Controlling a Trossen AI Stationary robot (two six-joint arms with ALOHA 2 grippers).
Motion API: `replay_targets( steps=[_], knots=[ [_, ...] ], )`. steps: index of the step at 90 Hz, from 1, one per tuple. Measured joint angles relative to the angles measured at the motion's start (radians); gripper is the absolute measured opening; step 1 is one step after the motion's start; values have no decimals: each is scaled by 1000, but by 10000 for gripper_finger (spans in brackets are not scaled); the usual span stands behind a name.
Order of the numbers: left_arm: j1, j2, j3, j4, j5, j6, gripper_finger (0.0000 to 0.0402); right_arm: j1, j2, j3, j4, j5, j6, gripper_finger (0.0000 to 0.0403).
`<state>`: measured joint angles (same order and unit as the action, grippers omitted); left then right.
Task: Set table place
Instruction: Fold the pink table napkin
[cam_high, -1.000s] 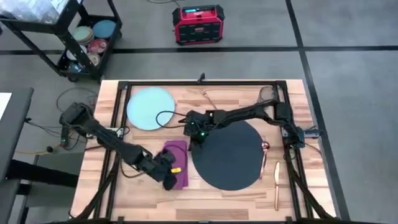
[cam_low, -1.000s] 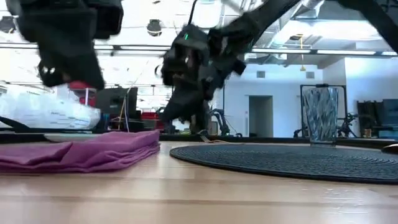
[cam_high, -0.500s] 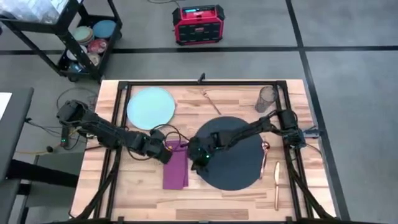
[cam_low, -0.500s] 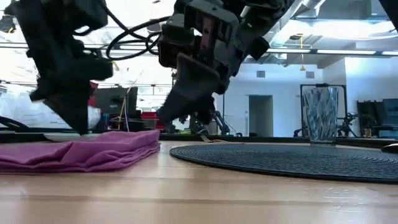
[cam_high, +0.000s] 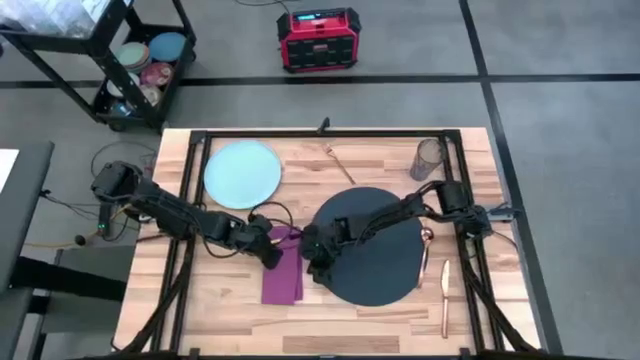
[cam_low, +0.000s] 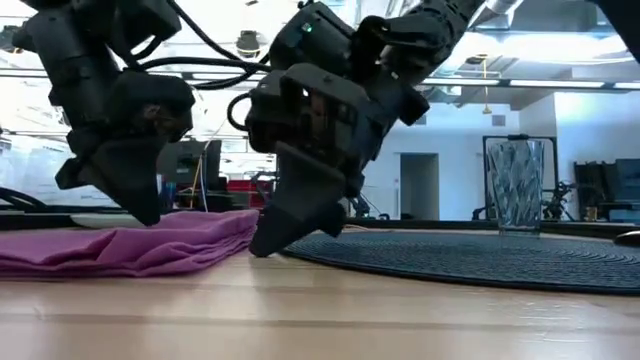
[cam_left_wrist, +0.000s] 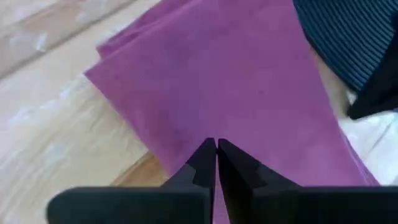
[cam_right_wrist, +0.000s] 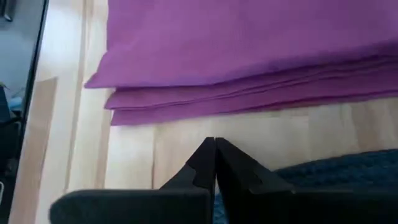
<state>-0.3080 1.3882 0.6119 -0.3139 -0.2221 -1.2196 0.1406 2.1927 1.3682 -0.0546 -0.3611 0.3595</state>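
Both tools work the magenta napkin (cam_high: 283, 268) lying just left of the dark mat (cam_high: 372, 244) on the bench (cam_high: 340, 325). Left tool (cam_left_wrist: 216, 144), fingers together, apparently presses the cloth; right tool (cam_right_wrist: 215, 143), also closed, should nudge gently, keeping folds square.

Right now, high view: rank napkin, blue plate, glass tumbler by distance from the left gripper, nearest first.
From the left gripper:
1. Napkin: right under it, left of the mat.
2. Blue plate: far-left part of the table.
3. Glass tumbler: far-right corner, past the mat.
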Motion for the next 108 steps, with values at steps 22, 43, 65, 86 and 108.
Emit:
replay_targets(
  steps=[22, 43, 65, 86, 108],
  knots=[
    [-2, -9, 2, 189, 27, 53, 0, -23, 7, -3, 77, -34, 48, 0],
    [-163, -43, 35, 98, -36, -120, 0, -36, -32, -12, -18, -24, -8, 0],
    [-324, -16, 36, -10, -131, -374, 0, -59, -26, -13, 17, -36, -12, 0],
    [-380, 55, 35, -63, -130, -489, 0, -81, -26, -13, 28, -50, -8, 0],
    [-375, 181, 37, 154, -119, -464, 0, -82, -27, -13, 33, -56, -9, 0]
  ],
)
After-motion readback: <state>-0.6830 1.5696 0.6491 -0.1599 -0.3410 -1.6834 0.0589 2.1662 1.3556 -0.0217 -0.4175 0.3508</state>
